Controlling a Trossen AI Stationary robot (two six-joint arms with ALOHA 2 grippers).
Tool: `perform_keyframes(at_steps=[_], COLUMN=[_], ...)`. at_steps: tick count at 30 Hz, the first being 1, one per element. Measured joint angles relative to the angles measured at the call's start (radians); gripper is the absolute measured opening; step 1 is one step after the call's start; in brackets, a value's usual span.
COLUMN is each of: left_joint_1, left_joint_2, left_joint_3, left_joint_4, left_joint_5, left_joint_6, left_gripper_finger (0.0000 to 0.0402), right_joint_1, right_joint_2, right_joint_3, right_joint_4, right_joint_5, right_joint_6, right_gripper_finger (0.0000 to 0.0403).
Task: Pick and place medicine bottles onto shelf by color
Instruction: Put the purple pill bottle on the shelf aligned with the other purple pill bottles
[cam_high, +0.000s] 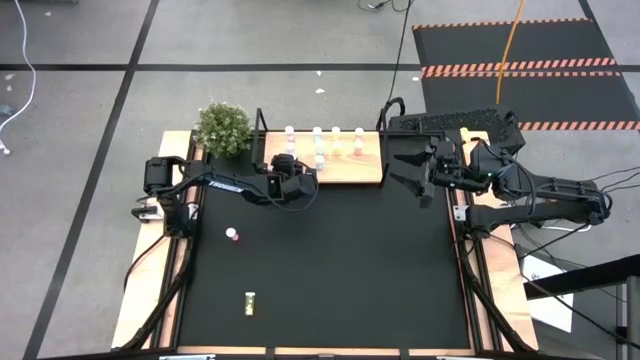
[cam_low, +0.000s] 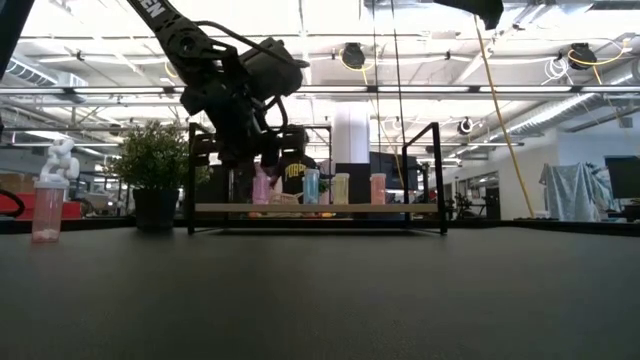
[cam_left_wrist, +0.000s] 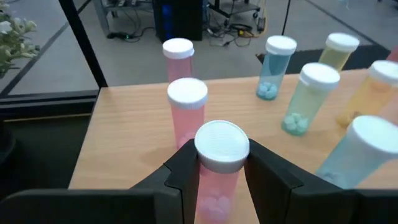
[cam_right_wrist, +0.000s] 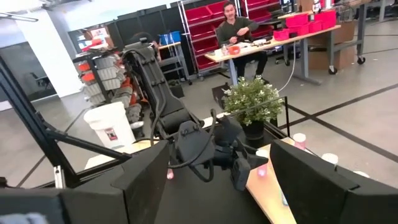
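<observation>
My left gripper is at the left near corner of the shelf, shut on a pink bottle with a white cap. In the low view that pink bottle is upright with its bottom at the shelf board. Several more bottles stand on the board: two pink ones, teal, pale green and yellow. A pink bottle stands on the table, and a yellow one lies nearer the front. My right gripper hangs open and empty right of the shelf. My left gripper pinches the pink bottle's body just under its white cap, one finger on each side. The fingers come from the near side, slanting down. The bottle is upright; whether its bottom rests on the board or hangs just above it, I cannot tell.
A potted plant stands at the shelf's left end. Thin black posts rise at the shelf's corners. A keyboard lies behind the right arm. In the right wrist view a person sits at a far desk.
</observation>
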Motion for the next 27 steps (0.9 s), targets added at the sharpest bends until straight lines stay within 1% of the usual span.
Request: perform_keyframes(at_steps=[3,10,22,24,27], left_joint_1=[0.002,0.02,0.024,0.024,0.024], left_joint_2=[0.0,0.0,-0.001,-0.001,-0.001], left_joint_3=[0.0,0.0,0.0,0.0,0.0], left_joint_4=[-0.027,-0.025,-0.027,-0.026,-0.027], left_joint_5=[-0.002,-0.003,0.037,0.038,0.044], left_joint_6=[-0.004,0.0,0.032,0.031,0.032], left_gripper_finger=[0.0115,0.0115,0.0116,0.012,0.0138], right_joint_1=[0.0,0.0,0.0,0.0,0.0], right_joint_2=[0.0,0.0,0.0,0.0,0.0], right_joint_3=[0.0,0.0,0.0,0.0,0.0], right_joint_4=[0.0,0.0,0.0,0.0,0.0], right_joint_5=[-0.001,-0.001,-0.001,-0.001,-0.001], right_joint_6=[0.001,0.001,-0.003,-0.003,-0.009], right_gripper_finger=[0.0274,0.0274,0.0274,0.0274,0.0274])
